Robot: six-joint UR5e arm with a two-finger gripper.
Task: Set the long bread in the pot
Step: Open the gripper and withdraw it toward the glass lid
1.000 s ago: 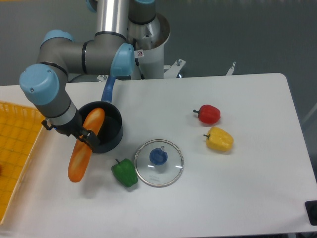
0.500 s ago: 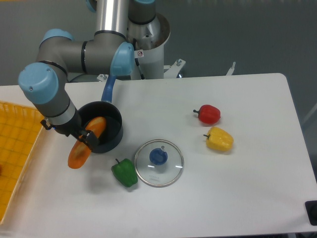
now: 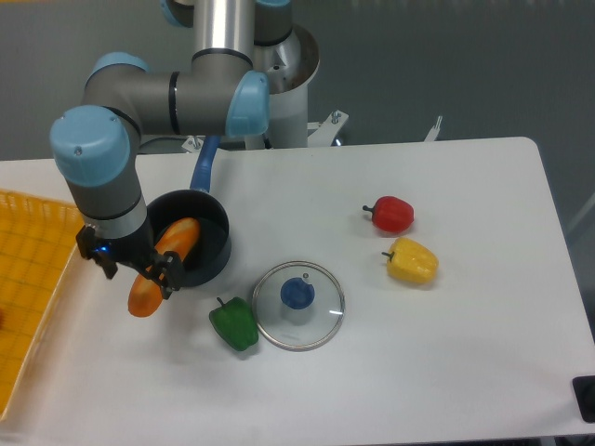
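The long bread (image 3: 160,267), a glossy orange loaf, lies slanted across the near-left rim of the pot (image 3: 206,249). Its upper end is inside the pot and its lower end sticks out over the table. The pot is dark navy, and its blue handle (image 3: 202,169) points toward the back. My gripper (image 3: 133,266) hangs over the loaf's lower half. Its jaws stand spread on either side of the loaf with a gap on the left side, so it looks open.
A green pepper (image 3: 233,322) and a round glass lid with a blue knob (image 3: 297,294) lie just in front of the pot. A red pepper (image 3: 390,214) and a yellow pepper (image 3: 412,261) are at the right. A yellow basket (image 3: 28,279) is at the left edge.
The loaf came down onto the pot's rim and has stayed there. The gripper has turned at the wrist, spread its jaws and drawn slightly left off the loaf.
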